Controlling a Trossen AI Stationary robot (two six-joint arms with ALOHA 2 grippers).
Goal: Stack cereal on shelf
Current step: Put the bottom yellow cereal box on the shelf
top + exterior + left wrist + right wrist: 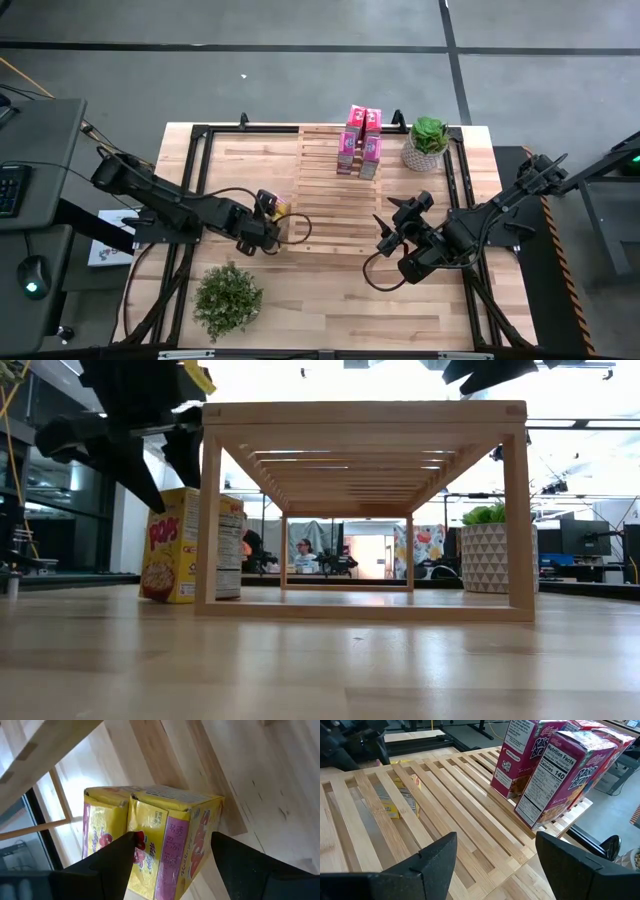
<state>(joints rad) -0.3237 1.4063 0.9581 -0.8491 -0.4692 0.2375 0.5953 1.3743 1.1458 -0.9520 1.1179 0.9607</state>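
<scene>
Cereal (pixel 155 840) stands between left gripper's (pixel 172 862) spread fingers, untouched.

Two dark, jointed arms are seen; the left arm (pixel 160 200) and right arm (pixel 490 215) are trailed by looping black cables; wedge-shaped matte black fingers (pixel 437 857) are shown.

A: Left arm?
B: Reaches in from the table's left side, left gripper (pixel 272 222) low, fingers (pixel 107 865) spread.
A: Right arm?
B: Angled in from the right, right gripper (pixel 392 225) raised, fingers (pixel 437 857) apart, holding nothing.
</scene>
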